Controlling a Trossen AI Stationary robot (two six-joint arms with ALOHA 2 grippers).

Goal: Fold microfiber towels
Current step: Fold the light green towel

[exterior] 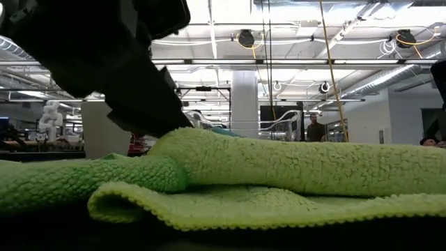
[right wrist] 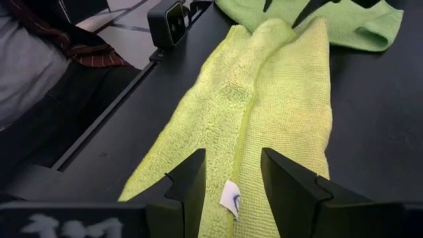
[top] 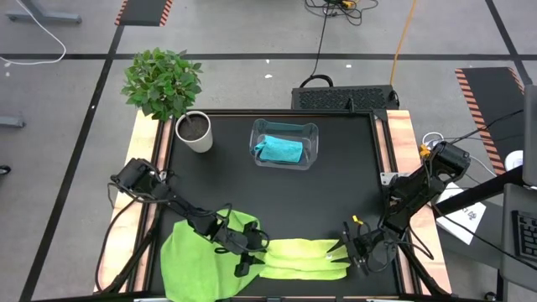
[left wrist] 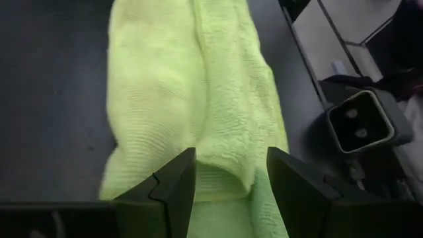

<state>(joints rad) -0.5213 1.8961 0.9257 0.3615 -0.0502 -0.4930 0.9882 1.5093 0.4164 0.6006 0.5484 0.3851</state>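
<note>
A pale yellow-green towel (top: 302, 256) lies gathered into a long strip along the table's near edge. My left gripper (top: 252, 254) is at its left end and my right gripper (top: 351, 254) at its right end, each open over the cloth. A bright green towel (top: 197, 252) lies spread under my left arm, its right edge beside the strip's left end. The turquoise towel (top: 281, 149) sits bunched inside the clear bin (top: 312, 134) at the far middle. My left gripper has the strip's left end (left wrist: 225, 178) under its two fingers (left wrist: 175, 192), coming in slanting down from the table's left, along the strip. The cloth bulges up in a fold between them; the rest lies slack on the table. My right gripper has the strip's right end (right wrist: 232, 173), by its white label, under its two fingers (right wrist: 188, 185), coming in low from the table's right, along the strip. Cloth spreads out on both sides of the fingers and rests on the table; a ridge runs from them toward the far end.
A potted plant (top: 195, 132) stands at the far left. A small camera block (right wrist: 168, 23) sits at the near edge, and a person's clothing (right wrist: 33, 59) shows beyond that edge. Bare black tabletop (top: 336, 201) lies between the bin and the towels.
</note>
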